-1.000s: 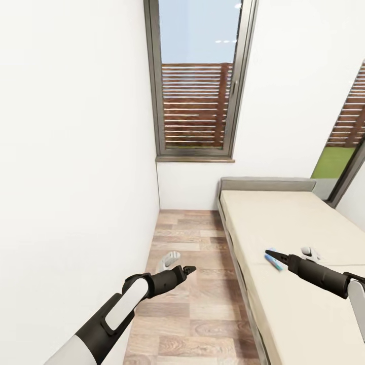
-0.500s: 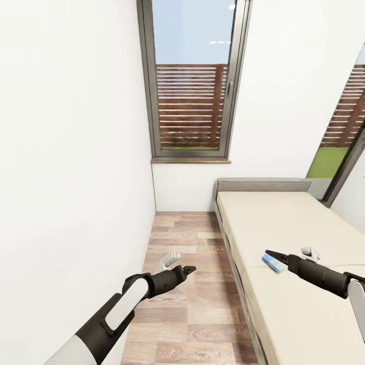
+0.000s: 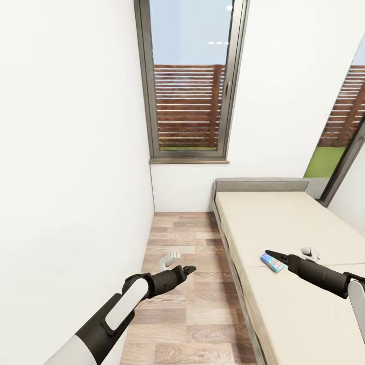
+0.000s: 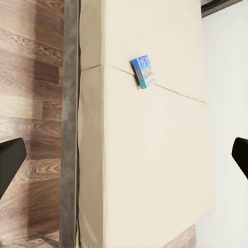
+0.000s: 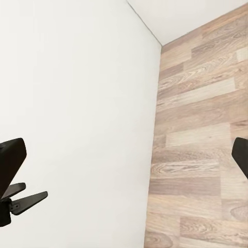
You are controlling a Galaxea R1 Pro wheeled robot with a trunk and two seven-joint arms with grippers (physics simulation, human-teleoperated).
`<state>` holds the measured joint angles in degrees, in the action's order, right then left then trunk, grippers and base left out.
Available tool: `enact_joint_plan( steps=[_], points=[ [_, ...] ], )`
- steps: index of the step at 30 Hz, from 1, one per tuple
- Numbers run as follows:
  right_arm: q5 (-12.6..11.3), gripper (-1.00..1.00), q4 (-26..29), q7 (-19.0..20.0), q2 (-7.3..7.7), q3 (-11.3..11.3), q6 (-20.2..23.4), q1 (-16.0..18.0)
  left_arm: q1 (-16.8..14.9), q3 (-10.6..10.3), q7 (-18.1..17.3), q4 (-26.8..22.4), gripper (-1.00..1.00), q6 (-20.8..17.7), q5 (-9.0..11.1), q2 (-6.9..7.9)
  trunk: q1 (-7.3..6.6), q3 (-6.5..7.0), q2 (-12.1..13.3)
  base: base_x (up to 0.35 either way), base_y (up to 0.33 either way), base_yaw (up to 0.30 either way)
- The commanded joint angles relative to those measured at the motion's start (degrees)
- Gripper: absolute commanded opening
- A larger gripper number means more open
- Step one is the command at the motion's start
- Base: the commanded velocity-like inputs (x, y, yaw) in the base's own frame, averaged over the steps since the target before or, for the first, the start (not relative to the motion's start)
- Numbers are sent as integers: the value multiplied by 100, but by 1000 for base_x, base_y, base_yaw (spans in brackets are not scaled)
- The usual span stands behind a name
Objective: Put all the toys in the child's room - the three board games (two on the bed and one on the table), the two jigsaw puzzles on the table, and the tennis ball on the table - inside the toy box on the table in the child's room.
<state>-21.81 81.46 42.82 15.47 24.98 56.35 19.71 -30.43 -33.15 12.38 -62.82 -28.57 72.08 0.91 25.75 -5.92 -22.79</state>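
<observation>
One board game [image 3: 272, 262], a small flat blue box, lies on the beige bed [image 3: 284, 218] near its floor-side edge; it also shows in the left wrist view as the blue box [image 4: 144, 72] across a mattress seam. My right gripper [image 3: 271, 253] overlaps it in the head view but is not close to it, fingers [image 5: 10, 160] spread wide, open and empty. My left gripper [image 3: 188, 269] hangs over the wood floor beside the bed, also open, its fingers [image 4: 10, 163] far apart with nothing between them. The table, toy box, puzzles and tennis ball are out of view.
A white wall runs close along my left arm. A narrow strip of wood floor [image 3: 192, 304] lies between wall and bed. The small white shapes by my arms are parts of my own two wrists. A tall window [image 3: 190, 86] is ahead.
The whole picture has shifted a little to the left and down, so the camera has moved. Both arms keep the same pose and the board game lies where it was.
</observation>
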Motion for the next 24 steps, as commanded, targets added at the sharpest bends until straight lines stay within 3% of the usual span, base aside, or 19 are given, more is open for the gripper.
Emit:
enact_joint_plan(
  steps=[1,13,18,24],
  points=[
    [19,100,1,32,0,7,25,7,-7,-14,54,-11,100,1,61,5,4,-13,-13,3,0,-13],
    [18,100,1,25,0,0,25,7,-7,12,54,294,100,18,57,5,4,-11,-13,1,0,-5],
    [18,100,1,19,0,-6,25,7,-7,37,51,743,100,226,54,8,4,-11,-13,0,0,-1],
    [18,100,1,18,0,-8,25,7,-7,57,48,941,100,481,53,11,4,-11,-13,0,0,0]
  ],
)
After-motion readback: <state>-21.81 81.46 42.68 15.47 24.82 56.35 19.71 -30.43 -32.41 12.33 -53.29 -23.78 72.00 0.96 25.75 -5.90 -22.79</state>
